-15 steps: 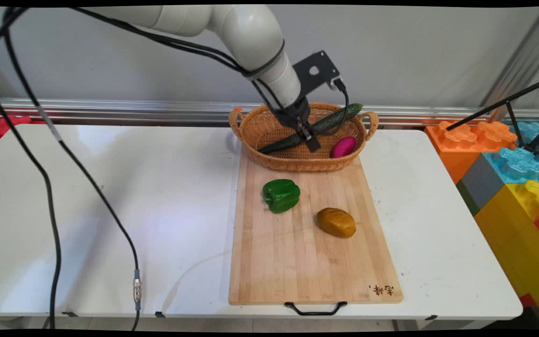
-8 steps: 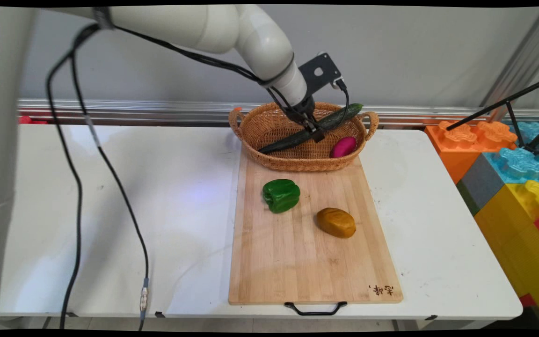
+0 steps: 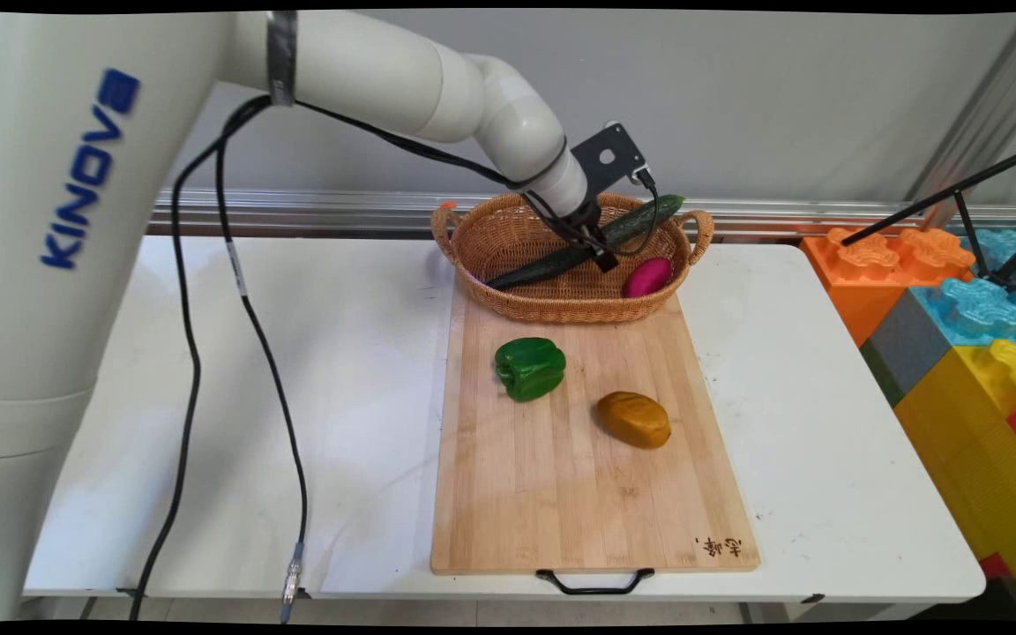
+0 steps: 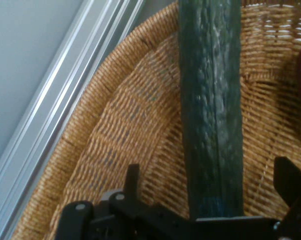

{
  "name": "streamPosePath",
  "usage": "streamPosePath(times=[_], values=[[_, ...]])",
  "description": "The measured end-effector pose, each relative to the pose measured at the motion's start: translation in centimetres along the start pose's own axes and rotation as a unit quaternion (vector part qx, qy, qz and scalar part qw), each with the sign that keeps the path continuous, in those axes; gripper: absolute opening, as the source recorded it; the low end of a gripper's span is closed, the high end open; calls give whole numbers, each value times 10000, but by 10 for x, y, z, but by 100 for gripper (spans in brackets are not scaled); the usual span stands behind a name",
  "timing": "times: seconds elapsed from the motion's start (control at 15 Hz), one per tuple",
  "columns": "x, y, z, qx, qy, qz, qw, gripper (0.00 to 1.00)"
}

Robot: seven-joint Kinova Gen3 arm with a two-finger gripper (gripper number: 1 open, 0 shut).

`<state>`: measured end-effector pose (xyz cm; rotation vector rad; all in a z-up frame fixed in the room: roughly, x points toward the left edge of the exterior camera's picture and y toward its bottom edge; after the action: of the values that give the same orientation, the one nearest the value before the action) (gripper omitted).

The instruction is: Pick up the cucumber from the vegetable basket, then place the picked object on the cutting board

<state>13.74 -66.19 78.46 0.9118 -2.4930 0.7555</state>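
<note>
- Right now the end effector (image 3: pixel 603 256) sits low inside the wicker basket (image 3: pixel 477 242), its two fingers spread wide to either side of the cucumber (image 3: pixel 536 268); in the hand view the left finger (image 4: pixel 131 181) and the right finger (image 4: pixel 290 182) each stand apart from the cucumber's (image 4: pixel 210 110) skin, so nothing is grasped.
- The cucumber lies slanted across the basket, its lower end near the basket's left floor and its upper end resting over the far right rim.
- A magenta vegetable (image 3: pixel 647 276) lies in the basket's right part, just beside the end effector and near the cucumber; only a sliver of it shows at the hand view's right edge.
- The basket stands on the far end of a wooden cutting board (image 3: pixel 561 494) on the white counter (image 3: pixel 340 353).
- A green bell pepper (image 3: pixel 530 367) and a brown potato (image 3: pixel 633 419) lie on the board, well apart from the end effector and apart from each other.
- Compared with a second ago, the end effector has shifted to the right along the cucumber and deeper toward the basket's back; the cucumber, magenta vegetable, pepper and potato lie where they were.
</note>
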Motion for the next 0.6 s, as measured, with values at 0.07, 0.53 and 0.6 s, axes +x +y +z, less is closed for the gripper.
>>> streamPosePath(times=[0.07, 0.53, 0.6], values=[[0, 0, 3, -1, 12, -7, 10000, 100], [-1, -1, 18, 22, 70, -39, 10000, 0], [-2, -2, 18, 23, 67, -49, 10000, 0]])
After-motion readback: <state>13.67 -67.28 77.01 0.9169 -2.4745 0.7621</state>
